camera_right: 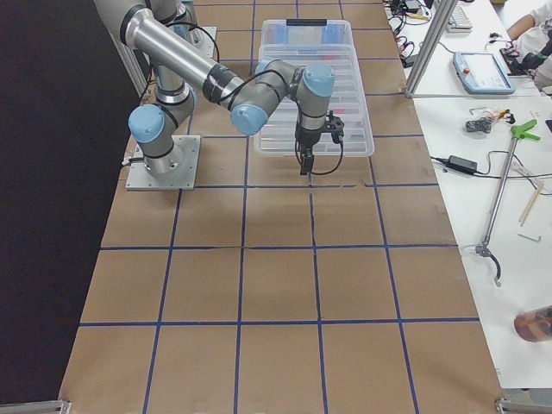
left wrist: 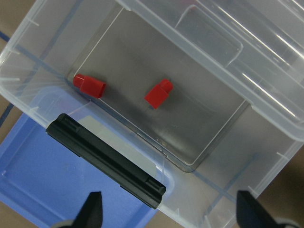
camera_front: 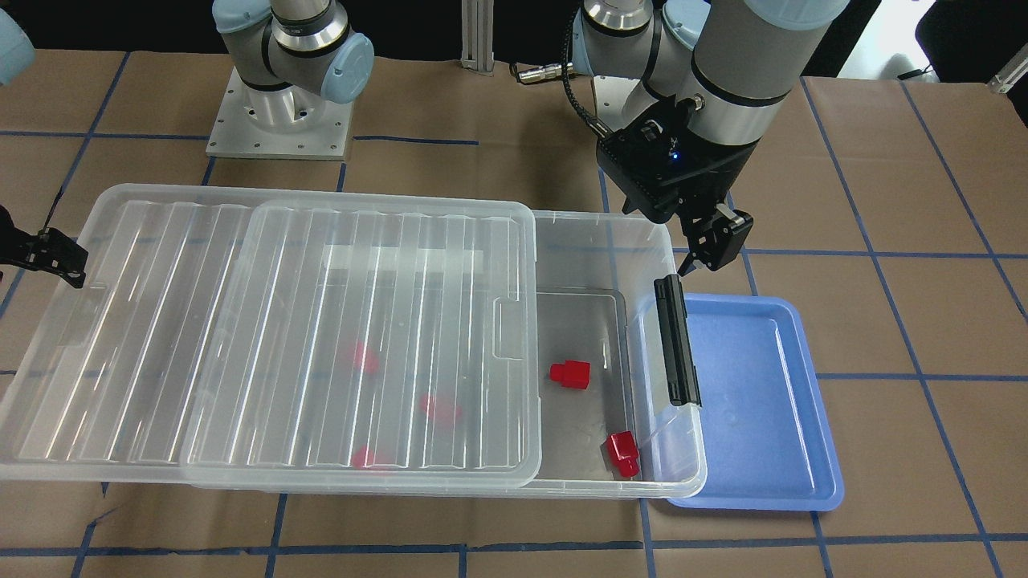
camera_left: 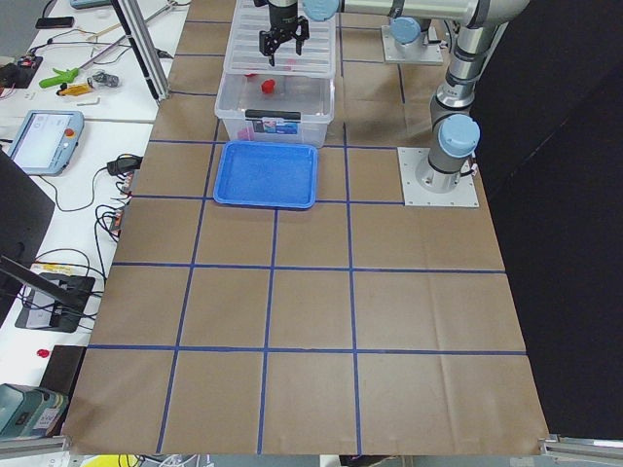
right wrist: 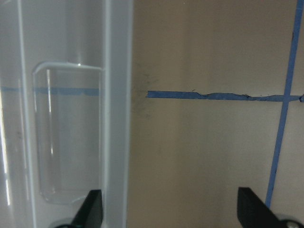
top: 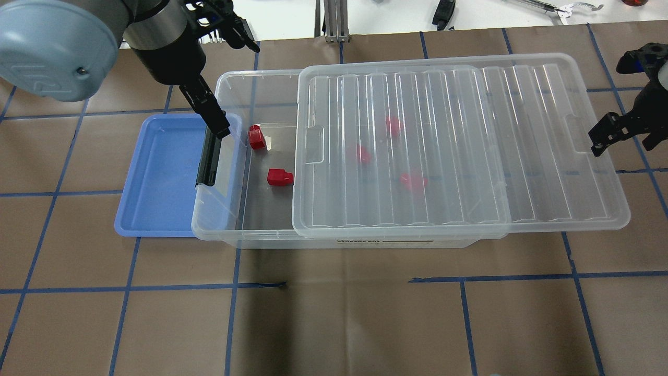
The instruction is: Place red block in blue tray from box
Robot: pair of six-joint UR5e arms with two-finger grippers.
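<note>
The clear box (camera_front: 683, 482) lies across the table, its ribbed lid (camera_front: 321, 321) slid toward my right so the latch end is uncovered. Two red blocks (camera_front: 569, 374) (camera_front: 623, 453) lie in the uncovered part and also show in the left wrist view (left wrist: 159, 93) (left wrist: 90, 85). Three more blocks (camera_front: 440, 409) show blurred under the lid. The blue tray (camera_front: 755, 401) sits against the black latch (camera_front: 677, 337). My left gripper (camera_front: 711, 245) hovers open and empty above the latch end. My right gripper (top: 623, 133) is open and empty at the lid's far end.
Brown paper with blue tape lines covers the table. The arm bases (camera_front: 277, 120) stand behind the box. The tray's edge is tucked partly under the box rim (top: 219, 230). Operator desks with cables and tools lie beyond the table in the side views.
</note>
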